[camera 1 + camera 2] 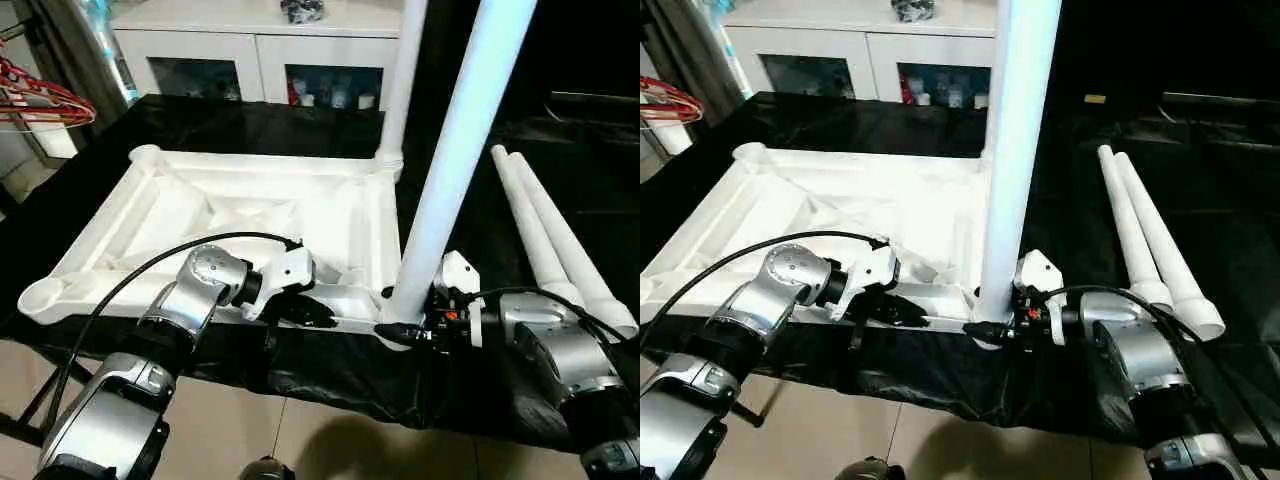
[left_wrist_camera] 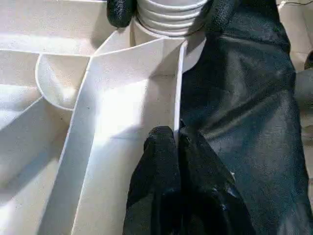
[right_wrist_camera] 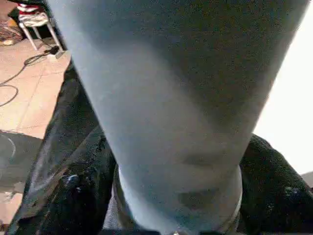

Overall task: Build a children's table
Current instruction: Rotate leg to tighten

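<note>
The white tabletop (image 1: pixel 180 205) lies ribbed side up on a black cloth. My left gripper (image 2: pixel 173 142) is shut on the thin wall of the tabletop's near rim, close to the near right corner. A white leg (image 1: pixel 450 150) stands upright in that corner socket. My right gripper (image 1: pixel 402 322) holds this leg at its base, one black finger (image 3: pixel 73 196) on each side, pressed against it. Another leg (image 1: pixel 400 80) stands in the far right corner socket. Two more legs (image 1: pixel 545 230) lie side by side on the cloth to the right.
The black cloth (image 1: pixel 250 125) covers the work table, whose front edge runs just under my forearms. A white glass-door cabinet (image 1: pixel 250 40) stands behind. Red and white hangers (image 1: pixel 40 100) hang at the far left. Tiled floor shows below the front edge.
</note>
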Tool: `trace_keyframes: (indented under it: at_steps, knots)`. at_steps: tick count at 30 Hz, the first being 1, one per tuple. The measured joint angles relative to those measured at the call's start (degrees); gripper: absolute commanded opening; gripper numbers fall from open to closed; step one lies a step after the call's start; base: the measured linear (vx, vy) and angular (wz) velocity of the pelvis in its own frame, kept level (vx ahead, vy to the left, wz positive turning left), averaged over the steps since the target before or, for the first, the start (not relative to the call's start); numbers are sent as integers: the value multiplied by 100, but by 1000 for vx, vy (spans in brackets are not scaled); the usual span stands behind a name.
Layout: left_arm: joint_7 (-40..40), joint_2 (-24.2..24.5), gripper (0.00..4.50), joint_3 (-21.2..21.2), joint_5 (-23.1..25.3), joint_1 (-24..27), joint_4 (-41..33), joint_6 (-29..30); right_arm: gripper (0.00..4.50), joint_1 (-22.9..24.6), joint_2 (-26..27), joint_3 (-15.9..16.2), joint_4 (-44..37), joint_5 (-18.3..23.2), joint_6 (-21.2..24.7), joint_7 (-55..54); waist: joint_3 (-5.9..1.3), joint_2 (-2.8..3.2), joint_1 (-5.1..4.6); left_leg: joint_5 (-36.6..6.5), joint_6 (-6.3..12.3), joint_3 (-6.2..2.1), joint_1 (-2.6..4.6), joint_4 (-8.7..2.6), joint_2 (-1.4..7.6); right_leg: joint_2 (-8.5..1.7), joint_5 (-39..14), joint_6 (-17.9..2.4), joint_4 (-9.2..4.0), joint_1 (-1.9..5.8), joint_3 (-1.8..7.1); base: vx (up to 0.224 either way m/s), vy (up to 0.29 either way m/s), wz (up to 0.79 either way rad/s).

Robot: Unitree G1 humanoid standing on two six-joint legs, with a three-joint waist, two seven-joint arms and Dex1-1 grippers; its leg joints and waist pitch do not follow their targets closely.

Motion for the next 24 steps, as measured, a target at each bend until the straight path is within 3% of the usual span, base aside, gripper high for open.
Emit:
trace_keyframes:
  at_steps: [5, 8, 13, 20, 22, 24]
  knots:
    - [-1, -21, 0, 16, -15, 1, 2, 50, 280, 36, 89, -92, -38, 9, 117, -74, 0, -1, 17, 0, 0, 0, 1, 0, 2, 0, 0, 0, 3, -1, -1, 0, 0, 0]
    - [201, -29, 0, 114, 0, 0, 68, 106, 276, 34, 376, -278, 105, 7, 103, -510, 3, -5, -22, 2, -3, 2, 11, 4, 3, 0, 1, -1, 16, -1, 2, 0, 0, 0]
    - [1363, -408, 0, 252, 169, -51, 145, 326, 275, -373, 995, -741, 847, -198, -53, -2211, 9, -28, -177, 5, -8, 2, 21, 11, 0, 0, 0, 2, 16, 3, 7, 0, 0, 0]
    - [2644, -971, 0, 327, 418, -138, 167, 703, 274, -793, 1637, -1139, 1490, -492, -284, -4239, 7, -46, -219, 5, -8, 1, 21, 9, -3, -1, 7, -8, 12, 8, 8, 0, 0, 0]
    - [2981, -1153, 0, 341, 478, -139, 151, 826, 330, -919, 1807, -1274, 1694, -520, -368, -4762, 5, -46, -219, 4, -7, 2, 21, 9, -5, -2, 9, -12, 8, 12, 9, 0, 0, 0]
    - [3120, -1234, 0, 337, 497, -138, 121, 890, 347, -935, 1886, -1349, 1741, -514, -427, -4968, 6, -46, -221, 3, -6, 1, 18, 8, -6, -3, 8, -11, 4, 12, 10, 0, 0, 0]
